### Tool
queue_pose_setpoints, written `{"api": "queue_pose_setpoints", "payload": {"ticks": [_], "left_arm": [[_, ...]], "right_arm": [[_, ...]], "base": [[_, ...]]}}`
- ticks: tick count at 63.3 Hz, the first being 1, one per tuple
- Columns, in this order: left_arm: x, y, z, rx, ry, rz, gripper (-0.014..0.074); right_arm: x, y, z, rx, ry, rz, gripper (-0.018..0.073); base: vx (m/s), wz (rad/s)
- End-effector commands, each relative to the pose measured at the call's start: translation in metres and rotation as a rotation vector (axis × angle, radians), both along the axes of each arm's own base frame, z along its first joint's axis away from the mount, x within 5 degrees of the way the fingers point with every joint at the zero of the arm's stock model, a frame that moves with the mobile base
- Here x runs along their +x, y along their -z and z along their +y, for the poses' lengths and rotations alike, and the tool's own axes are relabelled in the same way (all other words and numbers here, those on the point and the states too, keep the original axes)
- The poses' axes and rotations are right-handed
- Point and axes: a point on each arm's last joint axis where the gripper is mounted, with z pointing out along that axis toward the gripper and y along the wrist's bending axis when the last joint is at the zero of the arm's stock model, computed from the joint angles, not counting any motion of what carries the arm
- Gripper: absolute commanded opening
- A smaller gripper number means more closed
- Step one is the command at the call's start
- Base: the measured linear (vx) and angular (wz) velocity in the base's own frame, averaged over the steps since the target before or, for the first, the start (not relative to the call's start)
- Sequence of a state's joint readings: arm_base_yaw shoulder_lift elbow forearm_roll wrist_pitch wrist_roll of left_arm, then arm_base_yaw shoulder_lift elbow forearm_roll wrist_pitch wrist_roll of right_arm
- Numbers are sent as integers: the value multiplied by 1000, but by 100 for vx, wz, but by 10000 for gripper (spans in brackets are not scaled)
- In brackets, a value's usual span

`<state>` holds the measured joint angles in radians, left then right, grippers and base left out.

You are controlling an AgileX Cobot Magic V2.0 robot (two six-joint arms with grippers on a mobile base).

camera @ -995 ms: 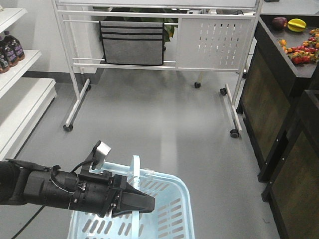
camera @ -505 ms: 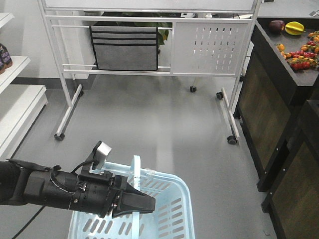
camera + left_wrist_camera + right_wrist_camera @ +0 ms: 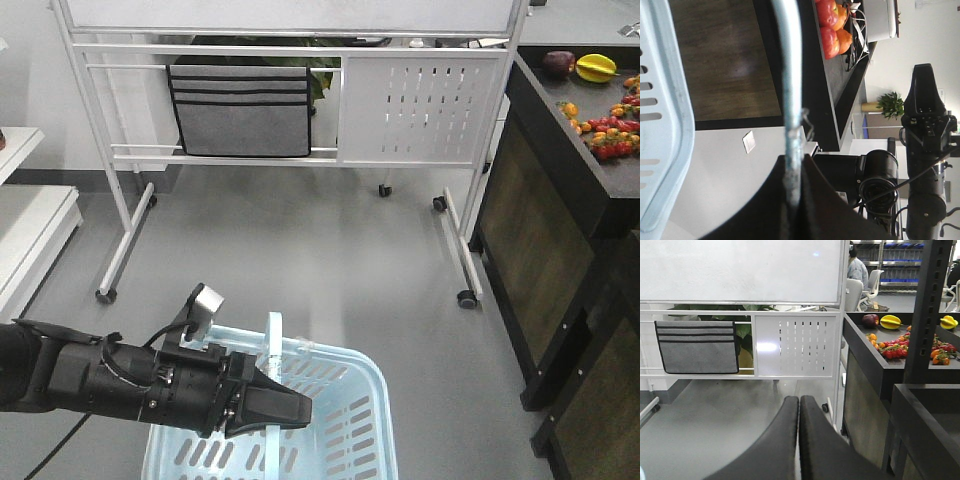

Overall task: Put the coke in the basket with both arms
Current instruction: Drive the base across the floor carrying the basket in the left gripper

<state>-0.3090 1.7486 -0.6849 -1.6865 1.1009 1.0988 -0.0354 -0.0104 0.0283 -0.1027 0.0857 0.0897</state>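
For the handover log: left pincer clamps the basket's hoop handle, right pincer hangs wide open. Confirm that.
Wrong on one point: the right pincer is shut and empty, as the right wrist view shows. The left pincer does clamp the basket by its handle.

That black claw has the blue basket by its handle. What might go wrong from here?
The left claw pinches the hoop handle of the light blue plastic basket at one narrow spot, so the basket might swing or slip. A white wheeled rack ahead and a dark fruit counter on the right could get bumped if the robot drives forward. The right claw is shut and empty; no cola bottle is in view.
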Motion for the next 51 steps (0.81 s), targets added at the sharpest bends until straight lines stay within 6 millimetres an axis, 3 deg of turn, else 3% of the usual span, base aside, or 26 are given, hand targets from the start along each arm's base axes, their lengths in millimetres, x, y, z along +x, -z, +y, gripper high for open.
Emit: {"api": "queue_pose_setpoints", "payload": {"ticks": [1, 51], "left_arm": [[2, -28, -4, -139, -24, -52, -6], [2, -28, -4, -139, -24, -52, -6]], "right_arm": [[-1, -4, 1, -16, -4, -78, -8], [-1, -4, 1, -16, -4, -78, -8]], "base": [[18, 1], [19, -3]]}}
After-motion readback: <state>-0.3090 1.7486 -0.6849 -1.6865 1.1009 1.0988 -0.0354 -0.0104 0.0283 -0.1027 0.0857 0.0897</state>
